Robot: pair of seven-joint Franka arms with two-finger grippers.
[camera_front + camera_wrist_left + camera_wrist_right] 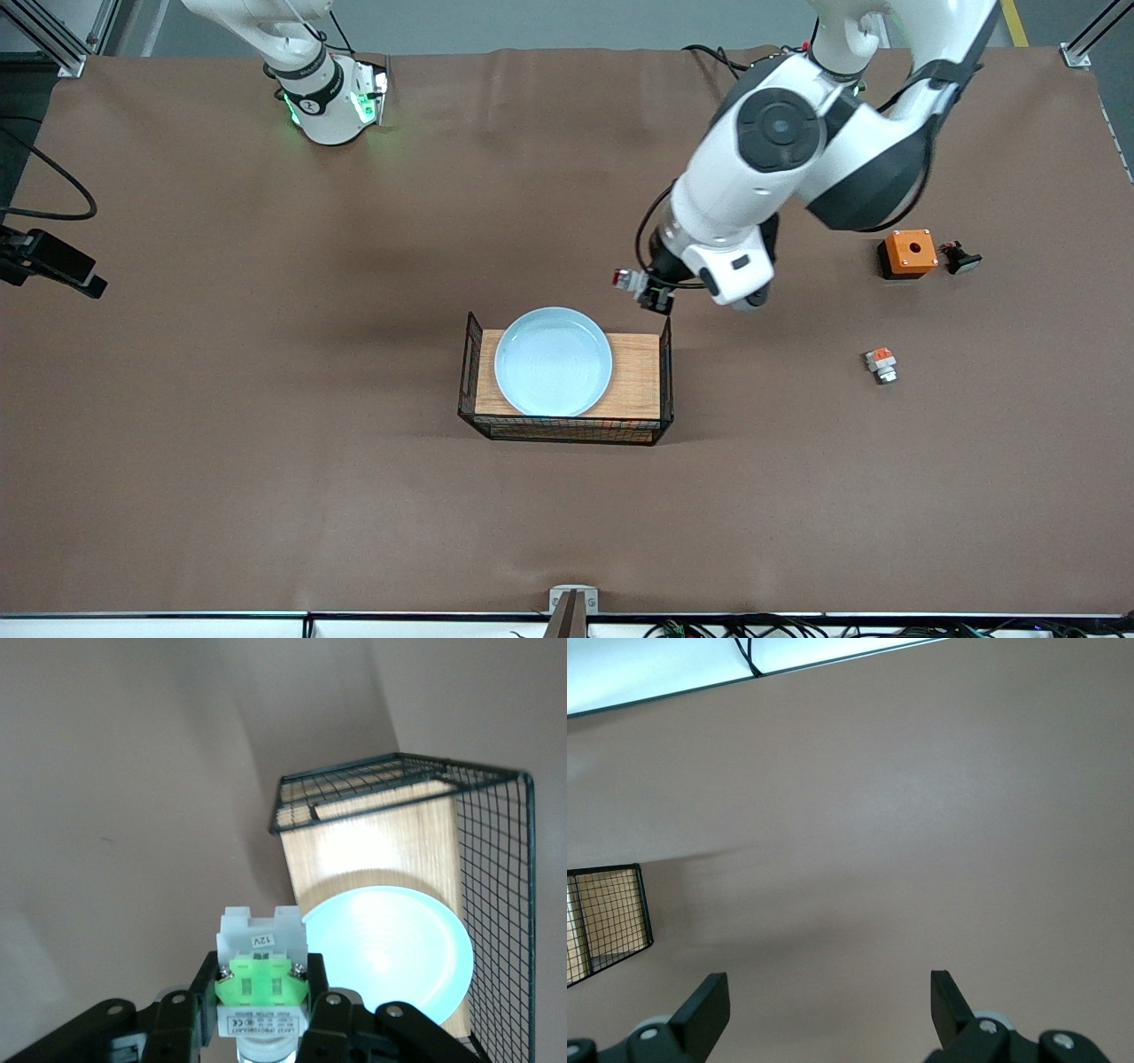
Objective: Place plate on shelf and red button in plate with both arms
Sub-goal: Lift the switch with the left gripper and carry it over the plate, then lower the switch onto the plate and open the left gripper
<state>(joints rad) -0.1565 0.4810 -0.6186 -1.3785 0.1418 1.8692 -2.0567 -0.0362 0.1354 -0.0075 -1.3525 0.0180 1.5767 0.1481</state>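
Note:
The pale blue plate (554,361) lies on the wooden floor of a black wire basket (567,431) at the table's middle. It also shows in the left wrist view as the plate (390,948) inside the basket (496,868). My left gripper (654,297) hangs over the cloth just off the basket's corner toward the left arm's end. It is shut on the red button (631,280). In the left wrist view the button (263,943) sits between the gripper (262,985) fingers, green block showing, red cap hidden. My right gripper (830,992) waits open over bare cloth, holding nothing.
Toward the left arm's end stand an orange box (907,252) and a small black button (959,258), with a white piece with an orange-red block (881,363) nearer the camera. The black device (53,261) at the right arm's end is my right gripper. The basket's corner (607,912) shows in the right wrist view.

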